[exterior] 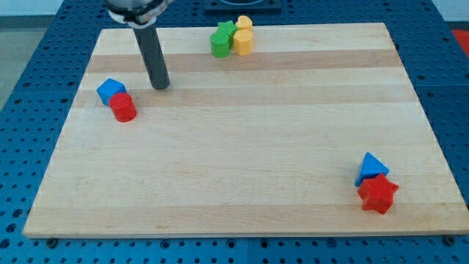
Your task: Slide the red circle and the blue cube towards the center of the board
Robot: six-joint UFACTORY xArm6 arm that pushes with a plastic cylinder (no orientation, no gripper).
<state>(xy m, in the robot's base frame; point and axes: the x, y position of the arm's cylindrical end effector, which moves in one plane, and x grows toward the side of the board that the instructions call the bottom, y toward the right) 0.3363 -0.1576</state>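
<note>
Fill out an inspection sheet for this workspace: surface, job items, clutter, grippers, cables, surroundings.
Surface: wooden board, flat and light.
Job's things: red circle touching the blue cube, near the view's left edge, far from the center.
Clutter: green blocks and yellow blocks bunched at the view's top; blue triangle against a red star at the lower right.
Grippers: none; my tip stands right of the blue cube, apart.
Cables: nothing seen.
Surroundings: blue perforated table.
</note>
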